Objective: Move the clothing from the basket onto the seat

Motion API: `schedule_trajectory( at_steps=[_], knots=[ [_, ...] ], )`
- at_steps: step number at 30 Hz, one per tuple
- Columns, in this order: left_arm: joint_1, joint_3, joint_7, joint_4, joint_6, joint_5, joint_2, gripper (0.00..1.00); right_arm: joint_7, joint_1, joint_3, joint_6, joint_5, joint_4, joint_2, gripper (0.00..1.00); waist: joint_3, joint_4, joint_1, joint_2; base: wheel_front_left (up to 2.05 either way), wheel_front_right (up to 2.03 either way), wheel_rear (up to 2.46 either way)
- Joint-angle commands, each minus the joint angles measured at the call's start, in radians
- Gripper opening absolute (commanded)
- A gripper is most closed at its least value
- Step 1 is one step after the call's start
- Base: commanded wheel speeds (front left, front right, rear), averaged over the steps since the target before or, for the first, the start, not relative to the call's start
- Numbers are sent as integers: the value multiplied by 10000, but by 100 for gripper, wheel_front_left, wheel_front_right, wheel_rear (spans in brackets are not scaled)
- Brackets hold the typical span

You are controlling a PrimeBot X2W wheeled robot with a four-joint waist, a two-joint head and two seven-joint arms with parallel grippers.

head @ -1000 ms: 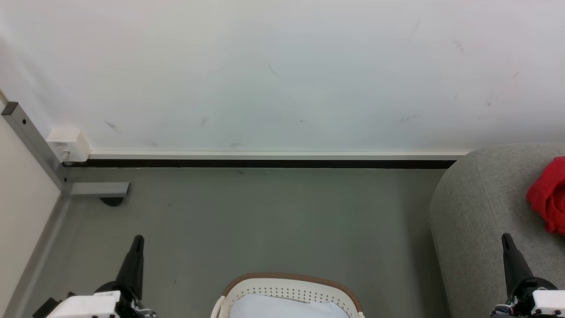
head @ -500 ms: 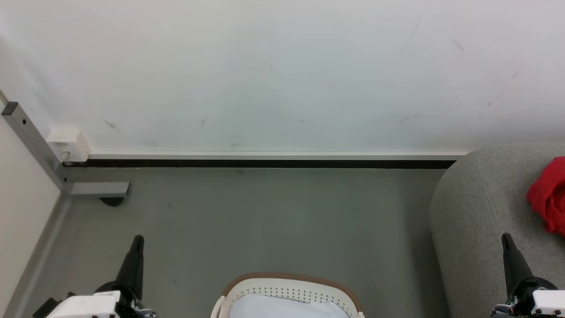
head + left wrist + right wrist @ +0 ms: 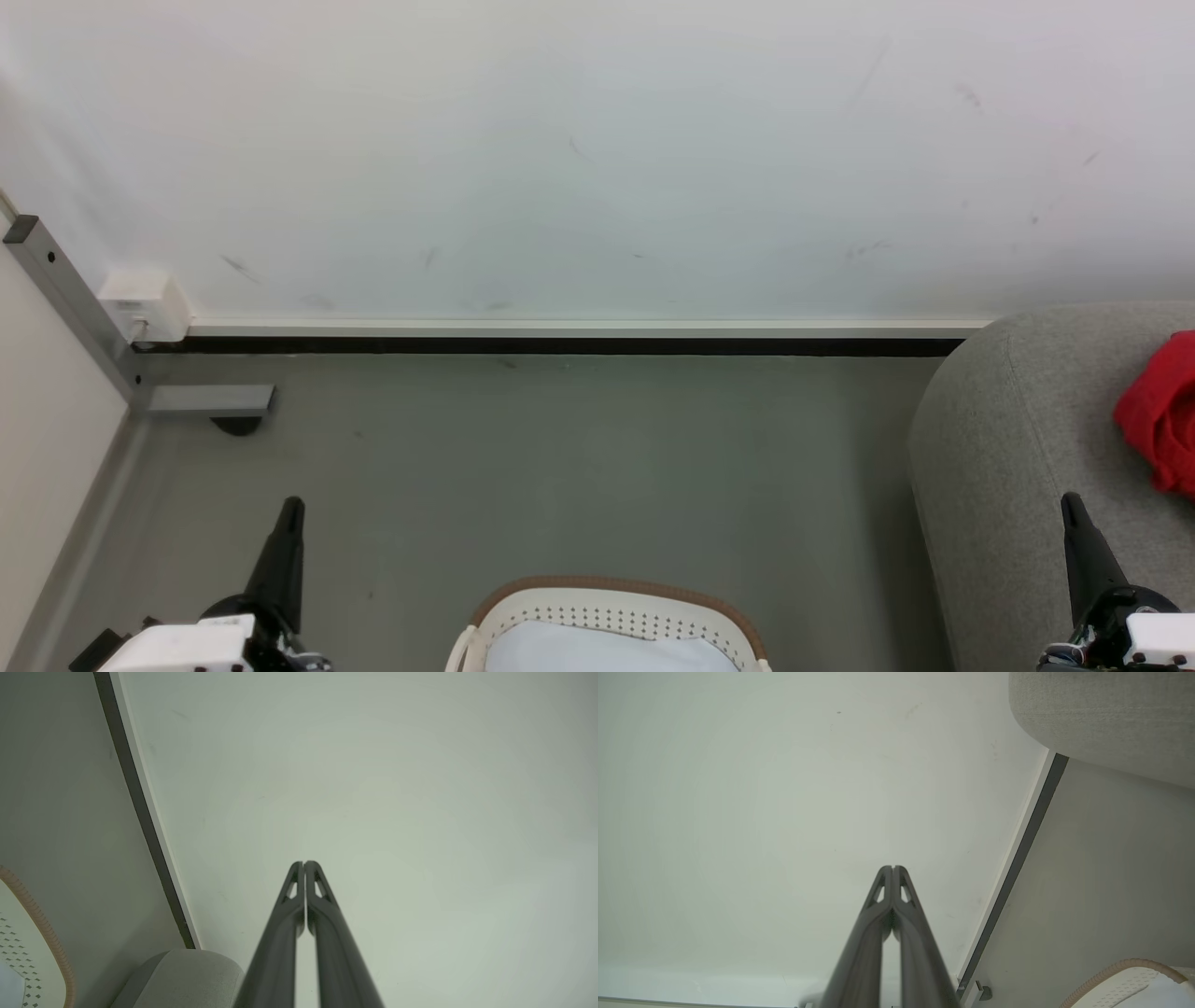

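Heads up, both your grippers are idle. The left gripper (image 3: 291, 511) and right gripper (image 3: 1071, 506) each have their fingers pressed tight together with nothing between them, pointing toward the wall (image 3: 597, 140).

The only clothing (image 3: 1160, 420) you can see is a red heap lying on the seat (image 3: 1008, 439), way over on the right and cut off by the frame edge. The basket (image 3: 611, 590) sits on the floor (image 3: 560, 467) between the grippers. Just its far rim shows, with a pale thing (image 3: 597, 651) inside, so you can't tell if any red is left in there.

Handling-wise I'd guess it's light, soft and floppy, so it'll sag and trail when lifted. Nothing fragile about it. Pinch a raised fold or a thick bunch near the top rather than a flat layer.

As for direction, it's crumpled into a lump, so there's no real long axis or heading to read. The visible part just runs roughly top-to-bottom in the head view.
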Motion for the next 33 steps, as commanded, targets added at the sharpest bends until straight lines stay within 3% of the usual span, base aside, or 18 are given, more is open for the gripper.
schedule_trajectory(
  at_steps=[1,33],
  knots=[
    [-60,17,48,-23,-43,-123,62,0,45,-62,-41,-21,-7,-49,3,0,0,0,0,-1,0,0,0],
    [-60,14,45,-24,-44,-126,62,0,45,-61,-42,-21,-7,-49,3,0,0,0,0,-1,0,0,0]
  ],
)
